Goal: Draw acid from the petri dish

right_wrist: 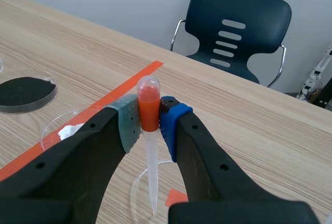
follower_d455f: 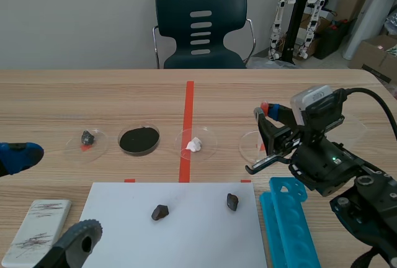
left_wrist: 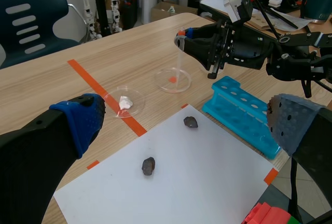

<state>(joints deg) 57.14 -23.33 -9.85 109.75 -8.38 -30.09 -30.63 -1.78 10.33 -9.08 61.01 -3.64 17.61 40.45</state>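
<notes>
My right gripper (right_wrist: pixel 149 123) is shut on a plastic pipette (right_wrist: pixel 149 105), pinching its orange-red bulb. The clear stem points straight down. Its tip hangs over a clear petri dish (right_wrist: pixel 136 190) that lies on an orange tape mark; I cannot see any liquid in it. In the scene view the same gripper (follower_d455f: pixel 268 124) holds the pipette (follower_d455f: pixel 265 108) above this dish (follower_d455f: pixel 244 147) right of the centre tape line. My left gripper (follower_d455f: pixel 49 200) stands open at the near left, far from the dish (left_wrist: pixel 173 79), with nothing between its fingers (left_wrist: pixel 78 120).
Left of the target dish lie three more: one with a white lump (follower_d455f: pixel 196 144), one with black powder (follower_d455f: pixel 139 139), one with a dark stone (follower_d455f: pixel 87 138). A white sheet (follower_d455f: pixel 173 231) carries two stones. A blue tube rack (follower_d455f: pixel 291 224) lies under the right arm. A white plate (follower_d455f: pixel 37 231) sits near left.
</notes>
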